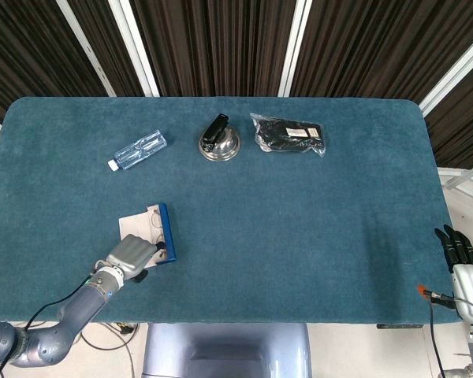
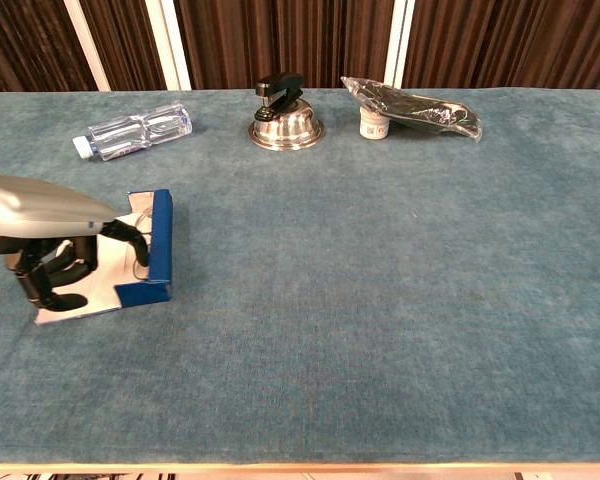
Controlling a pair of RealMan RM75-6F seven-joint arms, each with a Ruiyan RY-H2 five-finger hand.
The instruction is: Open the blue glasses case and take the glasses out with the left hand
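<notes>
Teal table (image 1: pixel 299 205), open blue glasses case (image 2: pixel 160 250) (glasses (image 2: pixel 132 243) inside).

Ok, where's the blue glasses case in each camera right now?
Head view: blue glasses case lies lower left on the table, beside the left hand.
Chest view: blue glasses case sits at the left, beside the left hand.
Shared landmark: the plastic bottle lies beyond it.

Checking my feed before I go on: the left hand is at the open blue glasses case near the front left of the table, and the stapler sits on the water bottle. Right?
Not quite. The stapler sits on the metal dome, not the water bottle, as the chest view shows. The left hand is indeed at the open blue glasses case.
</notes>
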